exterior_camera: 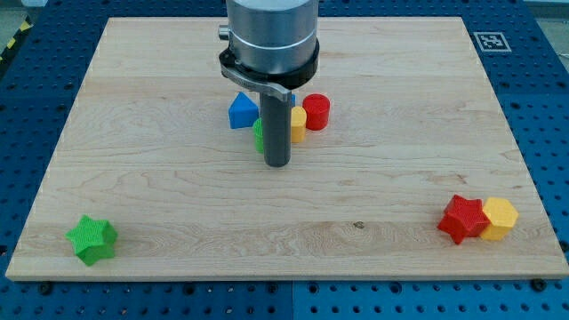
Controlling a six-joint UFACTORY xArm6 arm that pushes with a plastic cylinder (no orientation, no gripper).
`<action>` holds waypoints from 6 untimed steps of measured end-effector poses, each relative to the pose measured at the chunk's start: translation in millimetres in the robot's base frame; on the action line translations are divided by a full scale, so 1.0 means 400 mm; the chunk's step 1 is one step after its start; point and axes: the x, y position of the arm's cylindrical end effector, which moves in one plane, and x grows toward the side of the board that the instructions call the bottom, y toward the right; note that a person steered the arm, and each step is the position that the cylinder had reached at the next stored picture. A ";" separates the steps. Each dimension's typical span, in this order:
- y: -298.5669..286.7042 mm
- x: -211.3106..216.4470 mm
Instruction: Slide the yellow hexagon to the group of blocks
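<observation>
Jaws are none on this arm: it ends in a straight dark rod holding nothing, standing upright from the view's top, and my tip (278,165) rests on the desk (160,107) just below the central cluster. That cluster holds a blue block (241,111), a green block (258,134) mostly hidden behind the rod, a yellow block (298,124) and a red cylinder (316,111). At the view's bottom right, the yellow hexagon (500,216) touches a red star (463,218); which way it points I cannot tell. A green star (92,238) sits bottom left.
</observation>
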 end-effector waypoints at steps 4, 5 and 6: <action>0.277 0.349; 0.530 0.349; 0.699 0.349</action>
